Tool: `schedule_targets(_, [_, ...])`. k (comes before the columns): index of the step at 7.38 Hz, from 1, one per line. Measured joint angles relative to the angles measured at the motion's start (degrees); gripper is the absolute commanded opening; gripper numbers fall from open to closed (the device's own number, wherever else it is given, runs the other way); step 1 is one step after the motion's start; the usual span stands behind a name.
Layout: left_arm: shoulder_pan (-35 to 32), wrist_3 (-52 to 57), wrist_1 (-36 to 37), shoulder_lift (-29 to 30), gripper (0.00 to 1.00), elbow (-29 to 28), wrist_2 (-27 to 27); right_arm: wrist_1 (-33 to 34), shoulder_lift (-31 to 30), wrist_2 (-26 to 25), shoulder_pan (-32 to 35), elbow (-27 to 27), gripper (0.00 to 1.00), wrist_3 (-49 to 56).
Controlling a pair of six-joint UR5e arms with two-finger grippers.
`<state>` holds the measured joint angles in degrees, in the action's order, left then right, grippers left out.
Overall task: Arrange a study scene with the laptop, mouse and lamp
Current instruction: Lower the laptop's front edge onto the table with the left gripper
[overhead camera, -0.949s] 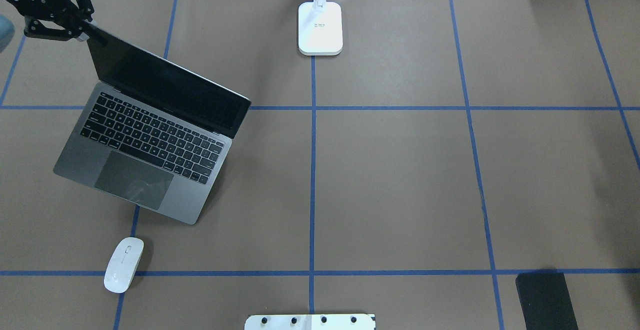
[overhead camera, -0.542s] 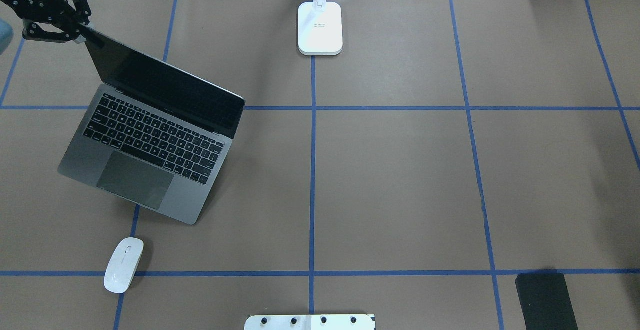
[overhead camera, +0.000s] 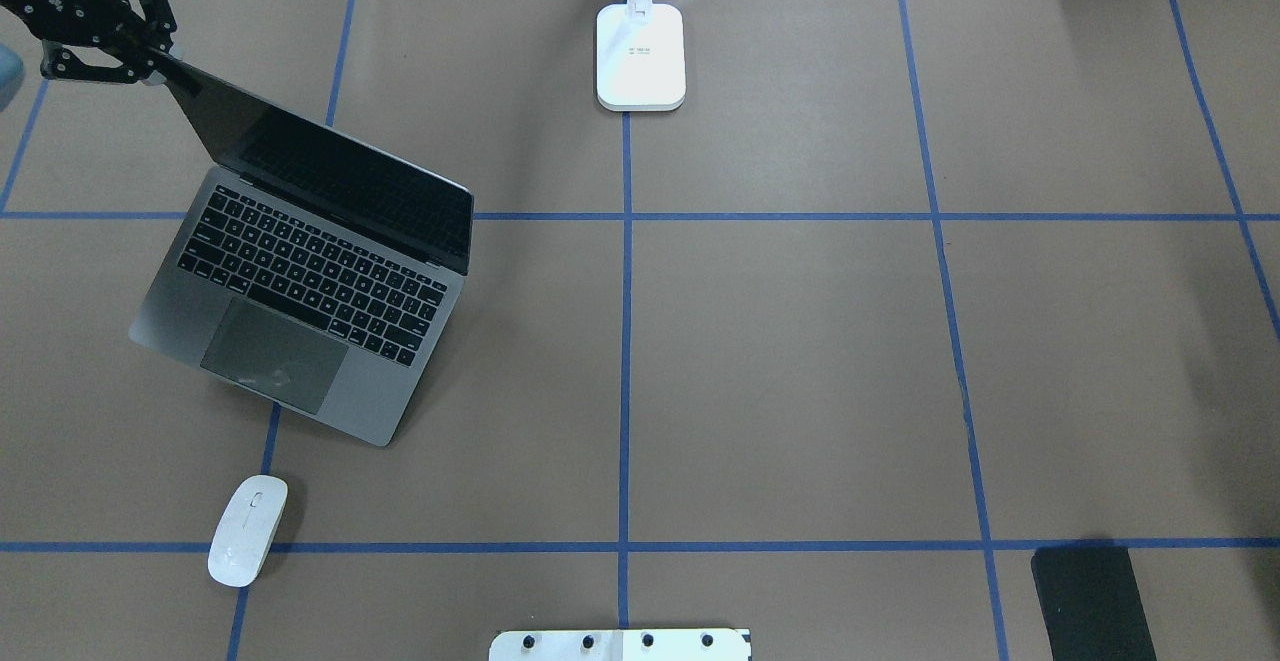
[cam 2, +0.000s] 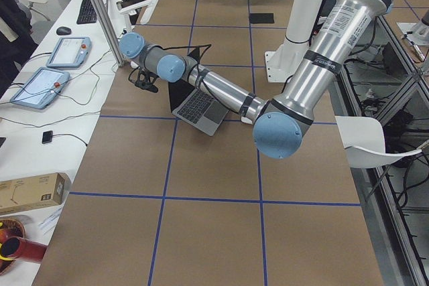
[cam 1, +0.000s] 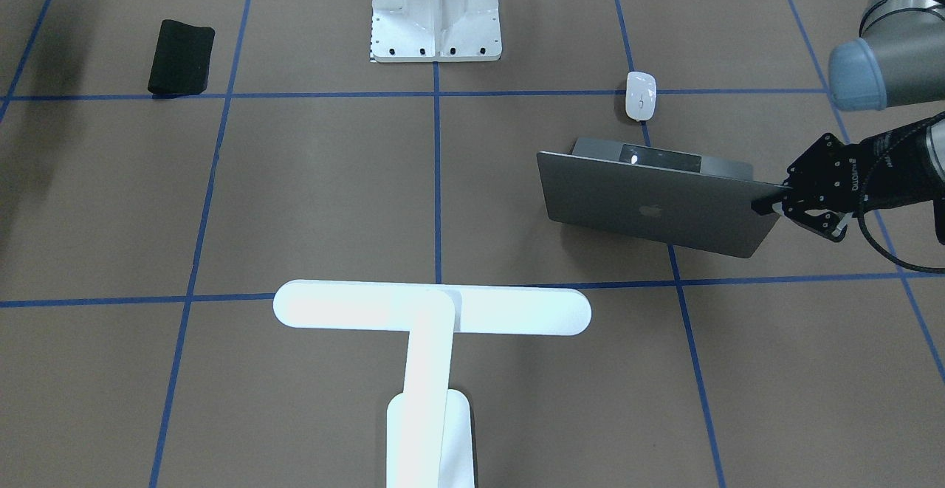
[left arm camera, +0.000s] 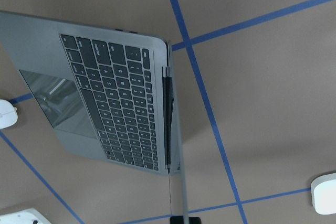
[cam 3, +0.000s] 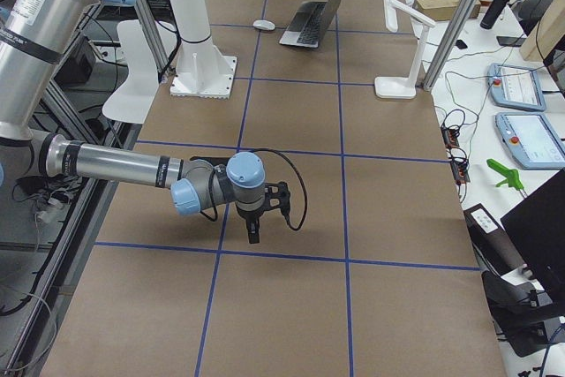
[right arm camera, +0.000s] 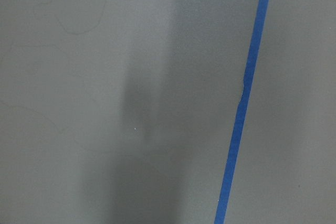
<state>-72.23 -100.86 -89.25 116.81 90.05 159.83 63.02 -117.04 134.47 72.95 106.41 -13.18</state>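
From the front-facing camera, the laptop (cam 1: 650, 204) shows the back of its matte grey metal lid with the apple logo. The black left gripper (cam 1: 771, 202) is clamped on the lid's upper corner on that view's right. The glossy white oval mouse (cam 1: 640, 95) lies just beyond the laptop on a blue tape line (cam 1: 437, 178). The lamp (cam 1: 432, 311), smooth white with a long rounded bar on a flat stem, fills the foreground, well apart from both. A ribbed white bracket (cam 1: 435, 8) and a soft black mat (cam 1: 181, 56) sit at the far side. Overhead, the laptop (overhead camera: 300, 271) stands open and skewed on the brown paper table (overhead camera: 800, 361), showing dark keys, a wide smooth trackpad and a black screen. The left gripper (overhead camera: 150, 61) pinches the screen's far left corner, and the mouse (overhead camera: 247, 529) lies near the laptop's front edge without touching it. Only the lamp's rounded square base (overhead camera: 641, 56) shows here. In the left view, the near arm's jointed grey tubes reach over the open laptop (cam 2: 198, 105). In the right view, the right gripper (cam 3: 253, 234) hangs low over bare paper, wide open and empty. The left wrist camera looks along the thin lid edge at the keyboard (left arm camera: 110, 103). The right wrist camera shows only creased paper and a tape strip (right arm camera: 244, 98).
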Motion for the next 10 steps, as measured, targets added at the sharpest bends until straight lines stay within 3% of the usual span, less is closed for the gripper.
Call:
schedule_targets(7, [3.6, 0.0, -5.2, -2.1, 0.00, 0.2, -10.4, 0.3, 0.0, 1.0, -0.1, -0.4, 1.00, -0.1])
schedule_targets(10, [5.3, -0.3, -5.5, -1.8, 0.00, 0.2, -12.2, 0.9, 0.0, 1.6, -0.1, -0.5, 1.00, -0.2])
